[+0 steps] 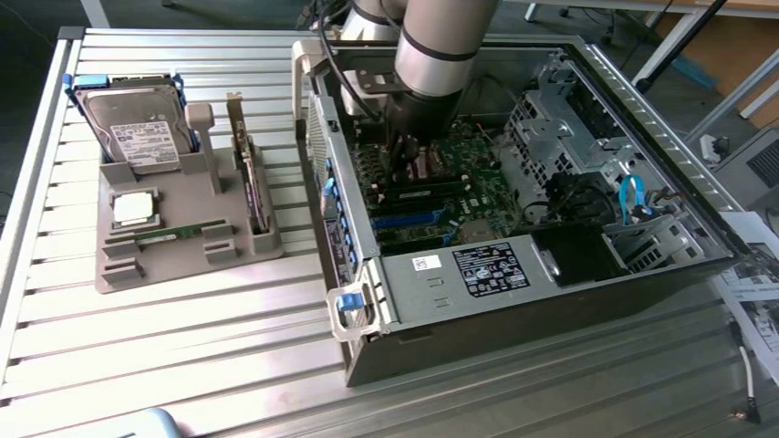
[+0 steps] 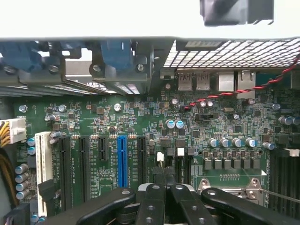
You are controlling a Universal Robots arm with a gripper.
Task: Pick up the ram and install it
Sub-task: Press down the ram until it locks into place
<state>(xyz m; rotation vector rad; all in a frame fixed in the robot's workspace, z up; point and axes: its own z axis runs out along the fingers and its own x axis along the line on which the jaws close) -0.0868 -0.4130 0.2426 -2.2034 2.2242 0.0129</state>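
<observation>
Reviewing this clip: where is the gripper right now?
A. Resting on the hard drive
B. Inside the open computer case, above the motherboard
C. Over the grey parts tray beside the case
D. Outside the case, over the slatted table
B: the exterior view shows the arm reaching down into the open computer case, with the gripper over the green motherboard, away from the grey parts tray.

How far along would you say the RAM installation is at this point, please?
Done: the arm has reached inside the open computer case. In hand: the gripper is shut just above the motherboard; it holds no stick. Left: one ram stick lies in the grey holder outside.
</observation>
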